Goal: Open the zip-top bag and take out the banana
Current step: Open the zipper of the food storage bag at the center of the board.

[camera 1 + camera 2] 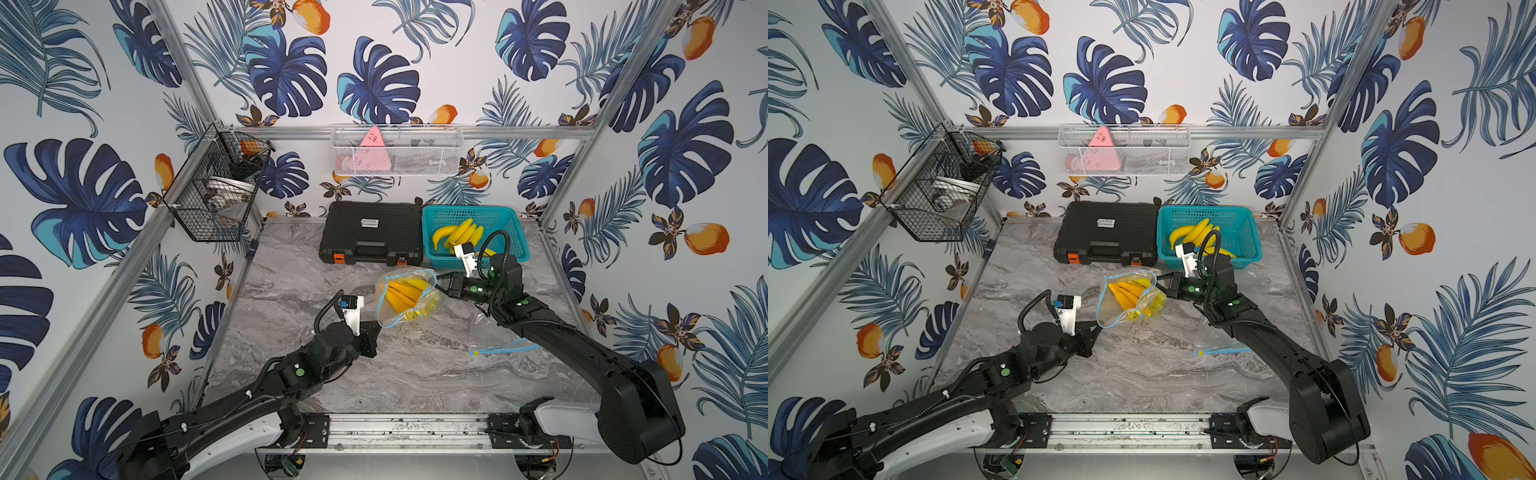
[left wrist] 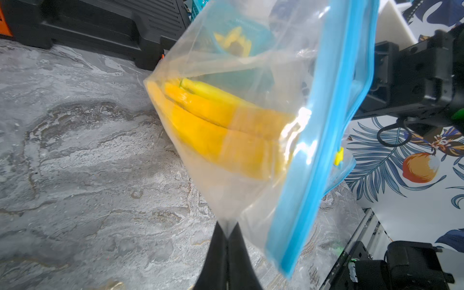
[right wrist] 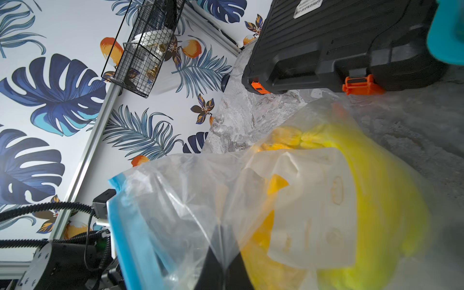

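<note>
**Zip-top bag (image 1: 386, 309) lifted, banana bunch (image 1: 407, 293) inside**

Clear plastic, edged by a blue zip strip (image 2: 326, 140), hangs in the air over the middle of the grey marbled tabletop (image 1: 332, 374). The yellow bunch lies wholly within it.

The left tool (image 2: 227, 238) is closed tight on a thin fold at the bag's near side. The right tool (image 3: 223, 251) is closed on plastic at the opposite side.

A small yellow slider (image 2: 339, 153) sits on the strip. The zip is parted.

Opening appears to be the step in hand. The next move likely calls for one tool to release and work the slider or reach inside, while the other holds.

Behind stand a black case (image 1: 372, 230) and a teal basket (image 1: 469, 210) of bananas. An empty second bag (image 1: 496, 332) lies beside the right arm.
</note>
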Robot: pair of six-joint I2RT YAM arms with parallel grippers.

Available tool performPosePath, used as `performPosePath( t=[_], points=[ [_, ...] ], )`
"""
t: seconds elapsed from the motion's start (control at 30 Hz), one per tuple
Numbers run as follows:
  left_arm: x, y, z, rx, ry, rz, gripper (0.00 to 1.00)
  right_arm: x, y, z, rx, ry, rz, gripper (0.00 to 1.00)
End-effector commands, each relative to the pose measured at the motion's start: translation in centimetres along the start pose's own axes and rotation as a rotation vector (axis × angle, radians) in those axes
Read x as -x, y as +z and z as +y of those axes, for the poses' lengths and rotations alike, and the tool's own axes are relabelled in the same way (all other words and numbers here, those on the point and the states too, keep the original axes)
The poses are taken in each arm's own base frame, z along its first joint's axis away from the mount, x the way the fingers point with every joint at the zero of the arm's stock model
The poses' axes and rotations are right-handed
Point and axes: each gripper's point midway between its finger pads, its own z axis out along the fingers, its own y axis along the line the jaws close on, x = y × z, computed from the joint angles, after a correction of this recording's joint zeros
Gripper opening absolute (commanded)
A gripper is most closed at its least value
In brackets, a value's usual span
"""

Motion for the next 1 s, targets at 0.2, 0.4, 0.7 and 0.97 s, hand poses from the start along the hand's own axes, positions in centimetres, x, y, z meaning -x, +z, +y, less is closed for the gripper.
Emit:
performPosePath(
  t=[0.2,0.4,0.7,0.97],
  points=[
    [2.3,-1.2,-2.7,-0.039,0.086,0.024,0.52,-3.3,0.4,0.3,0.025,-0.139,0.171,0.00],
    [7.2,-5.6,-2.7,0.067,0.268,-0.066,0.71,-4.2,0.6,-0.2,0.023,-0.188,0.217,0.00],
    [6.0,-1.8,-2.1,0.178,0.440,0.087,0.66,-4.2,0.7,-0.2,-0.003,-0.227,0.221,0.00],
    [8.1,-2.6,-1.8,0.249,0.575,0.055,0.68,-4.9,0.5,-0.1,0.009,-0.239,0.255,0.00]
  ],
)
